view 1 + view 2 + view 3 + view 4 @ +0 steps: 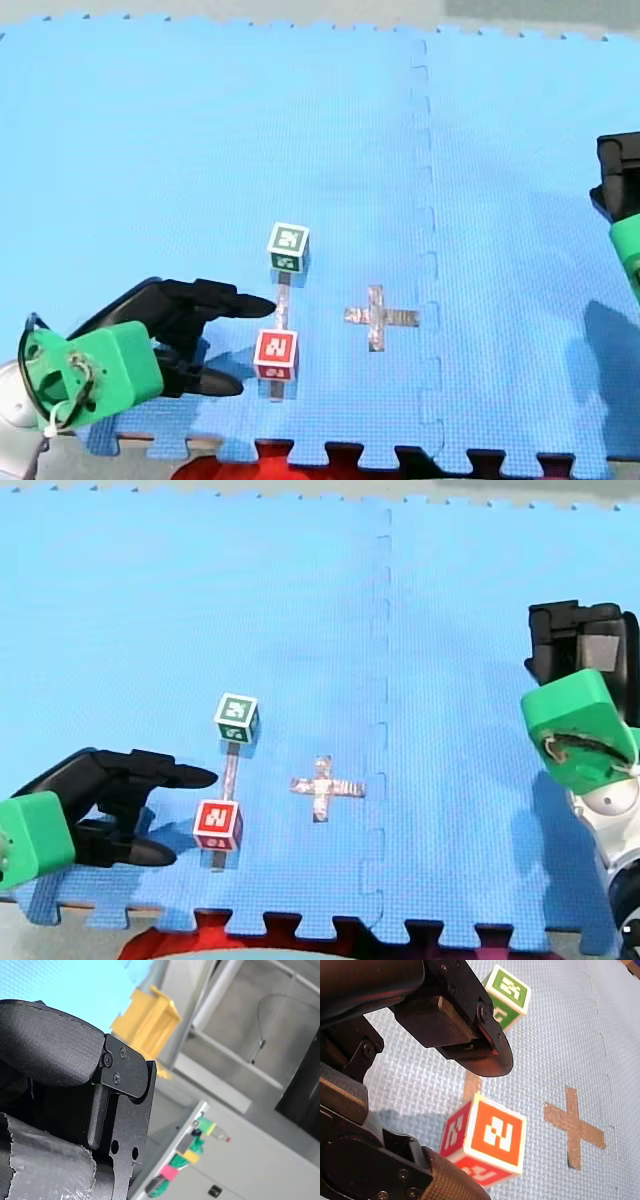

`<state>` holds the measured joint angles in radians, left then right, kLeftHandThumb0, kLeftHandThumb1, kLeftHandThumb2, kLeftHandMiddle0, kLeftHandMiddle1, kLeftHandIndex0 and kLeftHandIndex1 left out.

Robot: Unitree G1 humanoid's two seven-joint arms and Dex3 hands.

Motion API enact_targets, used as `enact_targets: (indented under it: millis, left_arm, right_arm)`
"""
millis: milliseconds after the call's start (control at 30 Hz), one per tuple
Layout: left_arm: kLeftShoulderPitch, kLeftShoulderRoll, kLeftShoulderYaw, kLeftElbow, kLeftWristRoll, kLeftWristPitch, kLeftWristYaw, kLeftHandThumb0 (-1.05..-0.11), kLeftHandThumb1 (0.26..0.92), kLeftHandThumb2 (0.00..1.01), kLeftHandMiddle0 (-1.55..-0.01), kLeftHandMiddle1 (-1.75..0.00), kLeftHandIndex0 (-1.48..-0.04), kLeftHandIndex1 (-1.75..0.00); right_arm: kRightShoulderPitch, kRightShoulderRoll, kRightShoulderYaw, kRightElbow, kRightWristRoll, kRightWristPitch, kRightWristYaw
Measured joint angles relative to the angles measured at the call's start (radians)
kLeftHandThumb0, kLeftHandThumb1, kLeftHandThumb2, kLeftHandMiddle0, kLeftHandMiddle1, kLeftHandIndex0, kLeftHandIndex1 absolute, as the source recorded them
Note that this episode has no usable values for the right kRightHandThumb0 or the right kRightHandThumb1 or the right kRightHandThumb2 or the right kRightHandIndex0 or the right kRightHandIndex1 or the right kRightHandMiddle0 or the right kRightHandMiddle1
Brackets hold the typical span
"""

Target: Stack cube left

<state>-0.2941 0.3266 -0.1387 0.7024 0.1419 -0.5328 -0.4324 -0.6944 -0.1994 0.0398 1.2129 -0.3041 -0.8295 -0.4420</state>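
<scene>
Red cube [276, 356] lies just beside your empty left hand [185, 320]; an off-centre close could knock it away. Right hand [580, 640] hangs far right.

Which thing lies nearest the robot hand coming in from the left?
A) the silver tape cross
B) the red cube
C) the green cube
B: the red cube sits right beside the left robot hand. The green cube lies farther up the blue foam mat, and the tape cross is beyond the red cube. The right robot hand is over at the mat's right edge.
</scene>
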Motion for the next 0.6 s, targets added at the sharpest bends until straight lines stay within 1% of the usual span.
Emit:
enact_targets:
  millis: [133, 267, 367, 600]
  left_arm:
    - [0.016, -0.007, 0.001, -0.029, -0.014, 0.033, 0.001, -0.899, 0.729, 0.00, -0.92, -1.75, -0.66, 0.00]
    - [0.029, -0.019, -0.001, -0.052, -0.011, 0.055, 0.019, -0.887, 0.719, 0.00, -0.91, -1.75, -0.62, 0.00]
    - [0.031, -0.035, -0.006, -0.044, 0.002, 0.038, 0.053, -0.883, 0.717, 0.00, -0.90, -1.75, -0.62, 0.00]
    - [0.030, -0.053, -0.005, 0.000, 0.003, -0.023, 0.093, -0.879, 0.716, 0.00, -0.88, -1.75, -0.63, -0.01]
  right_arm:
    - [0.000, -0.001, 0.003, 0.002, -0.002, 0.000, -0.008]
    - [0.000, -0.001, 0.007, 0.002, -0.004, -0.001, -0.009]
    - [0.001, -0.001, 0.007, 0.001, -0.003, -0.003, -0.009]
    - [0.004, 0.000, 0.008, 0.001, -0.002, -0.005, -0.009]
